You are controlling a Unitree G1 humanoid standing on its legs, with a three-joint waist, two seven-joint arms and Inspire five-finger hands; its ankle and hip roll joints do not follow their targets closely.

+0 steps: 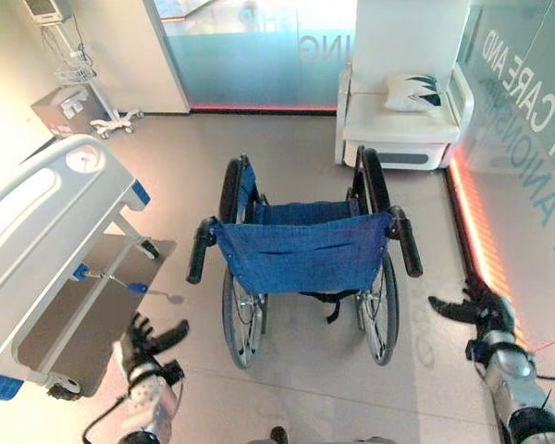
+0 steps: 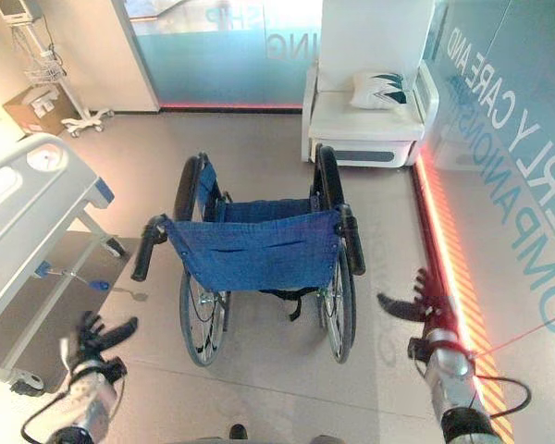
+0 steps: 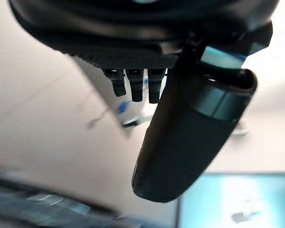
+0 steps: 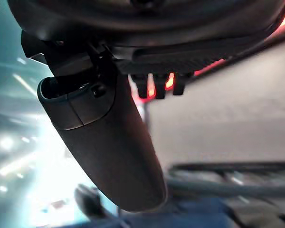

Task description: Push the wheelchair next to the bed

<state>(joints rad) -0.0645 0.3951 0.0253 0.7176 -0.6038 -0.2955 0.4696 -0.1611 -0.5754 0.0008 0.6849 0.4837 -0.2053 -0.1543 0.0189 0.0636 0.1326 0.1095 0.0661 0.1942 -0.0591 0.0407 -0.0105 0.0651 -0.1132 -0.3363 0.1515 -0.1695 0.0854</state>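
The wheelchair stood in the middle of the floor, its blue fabric back facing the robot and its two black push handles pointing toward the robot. The bed stood to the robot's left, well apart from the wheelchair, with its white footboard and grey base frame visible.

The left hand was positioned low, below and to the left of the left push handle, clear of it. Its fingers were spread wide and its thumb extended toward the wheelchair; it held nothing. In the left wrist view the thumb stood straight, with bare floor beyond it.

The right hand was positioned to the right of the right push handle, below it and apart from it. Its fingers were open and its thumb pointed toward the wheelchair; it gripped nothing.

A white armchair with a patterned cushion stood beyond the wheelchair against the far wall.
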